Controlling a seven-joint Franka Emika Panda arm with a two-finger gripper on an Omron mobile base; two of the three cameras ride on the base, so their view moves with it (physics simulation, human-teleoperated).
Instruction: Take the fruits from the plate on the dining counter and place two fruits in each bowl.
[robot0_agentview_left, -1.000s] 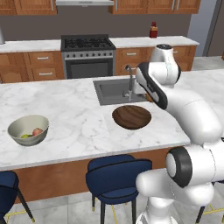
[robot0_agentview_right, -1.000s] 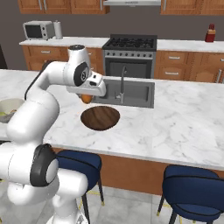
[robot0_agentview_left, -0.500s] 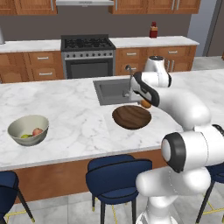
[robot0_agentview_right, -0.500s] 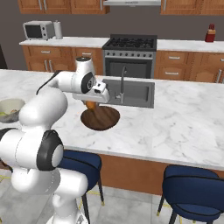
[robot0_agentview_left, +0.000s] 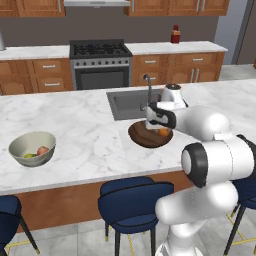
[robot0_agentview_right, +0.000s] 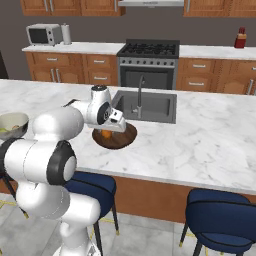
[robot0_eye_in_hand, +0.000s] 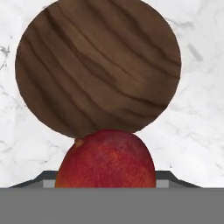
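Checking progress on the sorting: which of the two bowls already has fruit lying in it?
The pale cream-grey bowl, far from the gripper, holds two fruits; the dark wooden bowl beneath it looks empty inside.

Since a second ago we see the arm folding down and in: the gripper (robot0_agentview_left: 161, 126), which hung above the sink edge, now sits low over the wood bowl (robot0_agentview_left: 145, 138). The orange fruit (robot0_agentview_left: 163, 132) it carries has come down with it and now lies just over the bowl's near-right rim. In the hand view this fruit (robot0_eye_in_hand: 106, 159) looks red, with the bowl (robot0_eye_in_hand: 98, 65) right behind it.
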